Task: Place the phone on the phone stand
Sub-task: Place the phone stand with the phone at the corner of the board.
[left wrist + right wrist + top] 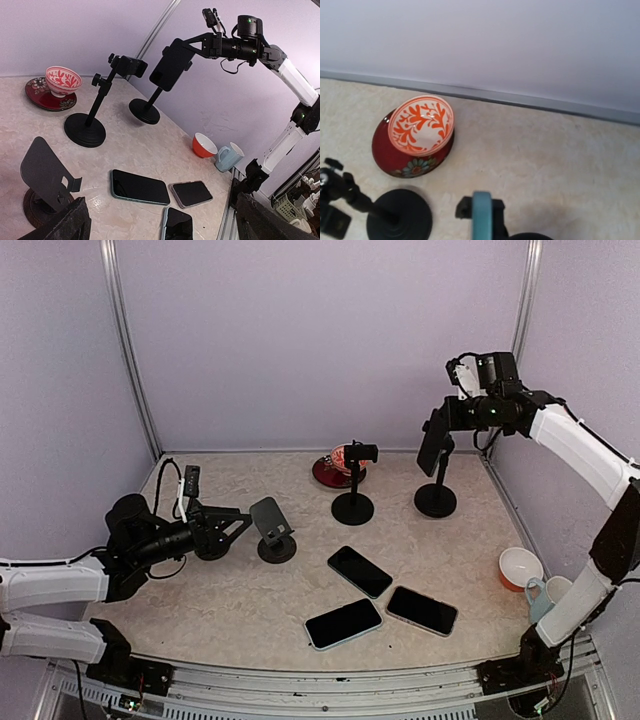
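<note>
From above, the right gripper (447, 419) is closed on the top edge of the phone (433, 443), which leans tilted against the phone stand (436, 500) just beneath it. The left gripper (236, 527) gapes wide, empty. Left wrist: the phone sits far ahead, up high. Right wrist: the phone's pale-blue edge lies directly below.

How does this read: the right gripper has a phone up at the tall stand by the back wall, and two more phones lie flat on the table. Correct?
Not quite. Three phones lie flat on the table, not two: the middle phone, the near-left phone and the near-right phone, as the top view shows. The rest holds: the right gripper has the held phone up at the tall stand by the back wall.
</note>
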Controlling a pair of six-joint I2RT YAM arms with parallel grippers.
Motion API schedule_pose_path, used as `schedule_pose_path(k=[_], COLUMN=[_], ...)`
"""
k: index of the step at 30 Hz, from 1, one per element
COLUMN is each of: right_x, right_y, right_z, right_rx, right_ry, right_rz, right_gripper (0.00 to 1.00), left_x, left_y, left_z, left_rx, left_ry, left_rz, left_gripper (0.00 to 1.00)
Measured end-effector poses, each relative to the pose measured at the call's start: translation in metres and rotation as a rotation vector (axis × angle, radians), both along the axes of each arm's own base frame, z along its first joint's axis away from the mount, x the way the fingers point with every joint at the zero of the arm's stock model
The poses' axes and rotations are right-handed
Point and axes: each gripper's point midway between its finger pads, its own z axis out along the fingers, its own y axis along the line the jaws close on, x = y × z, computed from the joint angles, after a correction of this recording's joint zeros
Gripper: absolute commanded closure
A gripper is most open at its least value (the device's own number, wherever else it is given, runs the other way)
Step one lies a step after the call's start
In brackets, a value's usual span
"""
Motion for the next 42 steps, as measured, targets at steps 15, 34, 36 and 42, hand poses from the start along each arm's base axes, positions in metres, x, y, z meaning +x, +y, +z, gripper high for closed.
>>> schedule_pose_path(k=[15, 34, 36, 42], right_x=[0.062, 0.093, 0.095, 0.104], right_y=[0.061, 0.062, 0.057, 0.04], right_z=[0.04, -0.015, -0.015, -0.018], right_rx=[-0.02, -0.094, -0.094, -0.09], right_ry=[-0.148, -0.1, -0.101, -0.1], right_rz=[0.442, 0.51, 0.5, 0.465], right_gripper=[1.0, 1.0, 1.0, 1.0], left_x=[-0.007, -0.014, -0.014, -0.012], left_y=[0.007, 0.016, 0.016, 0.015], left_z=[0.012, 0.023, 0.022, 0.015], left_rx=[0.011, 0.006, 0.007, 0.019], left_ry=[-0.016, -0.048, -0.046, -0.028], left_rz=[0.016, 0.041, 0.041, 0.04], left_gripper=[0.01, 0.01, 0.01, 0.01])
